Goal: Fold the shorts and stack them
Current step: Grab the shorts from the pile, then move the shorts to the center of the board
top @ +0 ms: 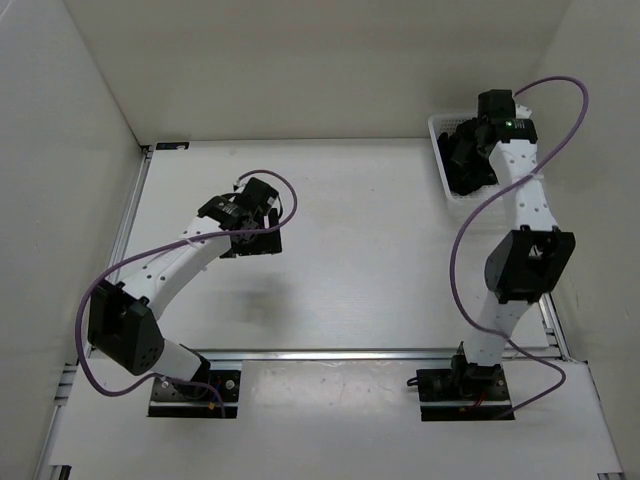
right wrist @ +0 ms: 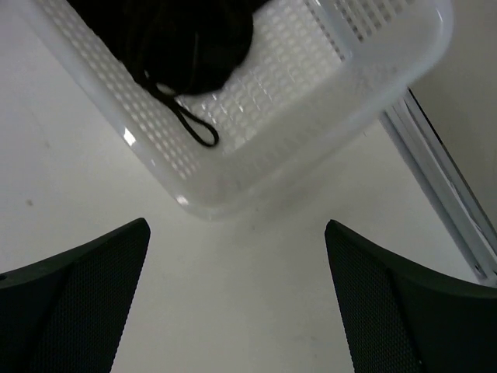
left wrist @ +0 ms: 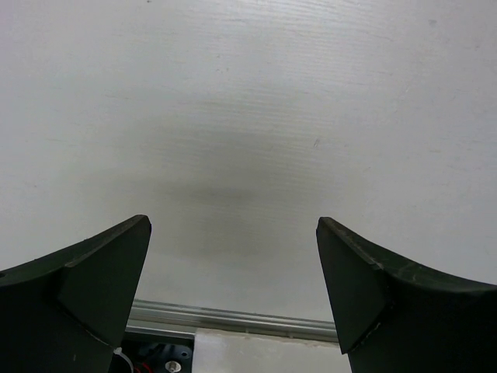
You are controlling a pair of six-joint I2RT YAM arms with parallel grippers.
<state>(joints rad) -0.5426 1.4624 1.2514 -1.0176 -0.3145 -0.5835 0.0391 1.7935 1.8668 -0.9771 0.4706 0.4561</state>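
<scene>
Wide-spread right gripper [right wrist: 237, 229] hangs near basket [right wrist: 256, 186] corner, shorts [right wrist: 186, 39] heaped inside.

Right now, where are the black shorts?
The shorts lie bunched inside the white mesh basket at the far right corner of the table, just ahead of the open right gripper. Their drawstring loops onto the basket floor.

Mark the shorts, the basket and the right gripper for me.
shorts [right wrist: 182, 39]: right wrist view, bunched black fabric, upper left.
basket [right wrist: 272, 167]: right wrist view, near white mesh wall.
right gripper [right wrist: 237, 233]: right wrist view, midway between its open fingertips.
</scene>
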